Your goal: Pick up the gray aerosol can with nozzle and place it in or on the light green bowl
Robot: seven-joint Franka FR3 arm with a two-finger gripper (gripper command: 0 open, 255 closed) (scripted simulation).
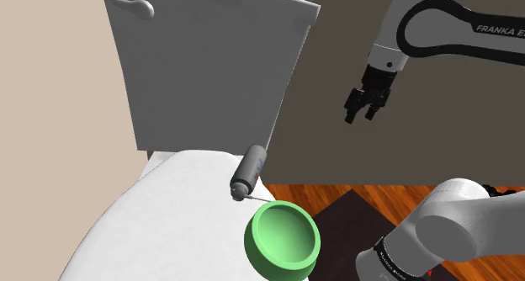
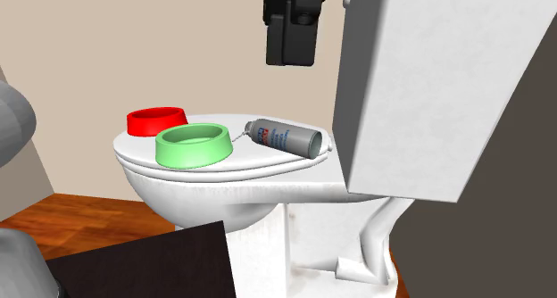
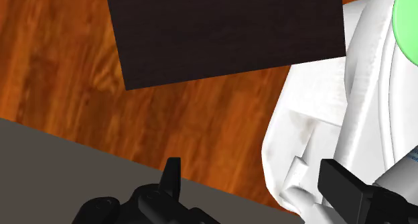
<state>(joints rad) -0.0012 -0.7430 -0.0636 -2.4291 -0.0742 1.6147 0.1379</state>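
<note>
Looks like the approach stage: nothing is grabbed yet. The claw (image 1: 364, 108) is hung in the air with its two fingers spread apart and nothing held between them. The same gap is seen in the wrist view, with just the wooden floor (image 3: 60, 68), a dark mat (image 3: 228, 35) and the white toilet base (image 3: 315, 122) beneath it. The gray aerosol can (image 1: 249, 172) is laid on its side on the closed toilet lid (image 1: 168, 204), close to the tank (image 1: 202, 60). Its nozzle end and thin straw are pointed toward the light green bowl (image 1: 283, 239), which is parked just beside it at the lid's edge. A red bowl (image 2: 157, 120) seems to be set on the lid too, behind the green one in the second exterior view. The arm (image 1: 421, 23) is stretched in from the shoulder view's upper right, with the claw pointed down, well apart from the can and off to the side of the toilet rather than over it. For the next move, the claw probably needs to be carried over the lid, turned so the fingers are set across the can's round body, then lowered. Since the can is a cylinder on its side, it could be set rolling by a sloppy touch, so a centred grip is called for.
</note>
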